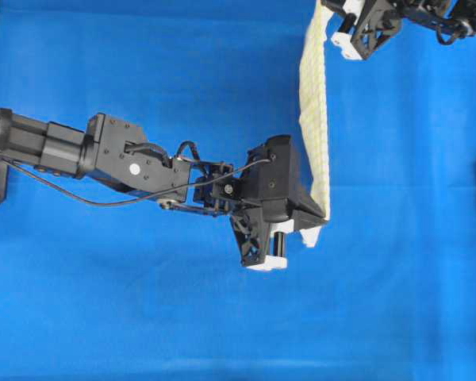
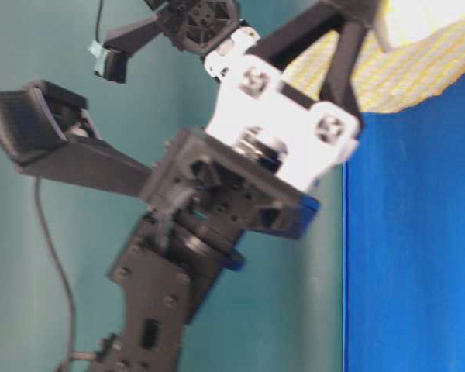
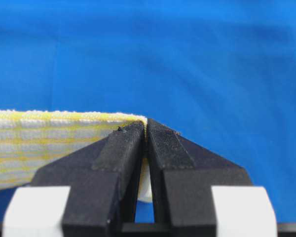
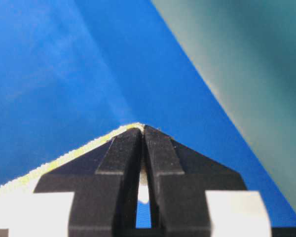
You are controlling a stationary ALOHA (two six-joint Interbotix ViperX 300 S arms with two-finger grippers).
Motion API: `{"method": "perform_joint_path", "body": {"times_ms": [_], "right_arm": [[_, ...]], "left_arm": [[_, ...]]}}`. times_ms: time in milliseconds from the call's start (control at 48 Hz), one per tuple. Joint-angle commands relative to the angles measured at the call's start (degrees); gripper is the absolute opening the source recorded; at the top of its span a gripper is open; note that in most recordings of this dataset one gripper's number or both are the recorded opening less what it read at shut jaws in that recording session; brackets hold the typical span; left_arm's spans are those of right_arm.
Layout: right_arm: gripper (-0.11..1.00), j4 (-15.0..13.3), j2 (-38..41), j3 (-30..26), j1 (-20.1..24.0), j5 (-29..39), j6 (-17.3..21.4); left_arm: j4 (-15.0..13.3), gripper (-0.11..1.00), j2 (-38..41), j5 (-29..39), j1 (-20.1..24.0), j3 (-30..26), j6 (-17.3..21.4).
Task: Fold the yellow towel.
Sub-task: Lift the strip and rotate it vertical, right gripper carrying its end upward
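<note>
The overhead view is looking straight down on the blue table covering, taking in both arms. The table-level view is sitting low and very near an arm, facing across the table edge. Each wrist camera is peering along its own fingers, close up. All four views are sharing the yellow towel and the blue covering.

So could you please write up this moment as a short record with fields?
cloth: yellow towel, white with yellow checks, lifted off the table and stretched between the two arms
left pincer: shut on one towel corner
right pincer: shut on another towel corner, at the far edge of the overhead view
surface: blue table covering
fold: not yet made
</note>
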Motion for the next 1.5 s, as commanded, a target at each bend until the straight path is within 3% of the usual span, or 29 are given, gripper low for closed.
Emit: {"method": "perform_joint_path", "body": {"times_ms": [0, 250, 750, 1063, 1230, 1334, 1480], "right_arm": [[0.02, -0.2, -0.3, -1.7, -1.2, -1.1, -0.1], [0.02, -0.3, 1.9, -4.2, 0.6, -1.3, -0.3], [0.02, -0.5, 13.1, -15.0, 5.9, -0.5, -0.1], [0.02, -0.4, 15.5, -16.2, 6.4, -0.4, 0.4], [0.03, -0.4, 15.6, -16.1, 6.7, -0.4, 0.4], [0.19, -0.4, 15.6, -15.9, 6.7, -0.4, 0.4], [0.60, -0.4, 15.4, -15.9, 6.7, 0.5, 0.4]], "left_arm": [[0.1, 0.01, -1.0, -1.8, -0.4, 0.2, 0.1], [0.1, 0.01, -2.3, -1.9, -0.4, 3.1, 0.0], [-0.4, 0.02, -7.7, -3.4, -1.4, 12.1, -2.1], [-0.4, 0.28, -8.7, -3.3, -1.4, 14.3, -3.1], [-0.3, 0.36, -9.1, -2.3, -1.1, 15.0, -3.0], [-0.4, 0.37, -9.8, -1.0, -1.1, 16.0, -3.0], [-0.3, 0.44, -12.0, 1.3, -1.1, 17.4, -3.0]]}}
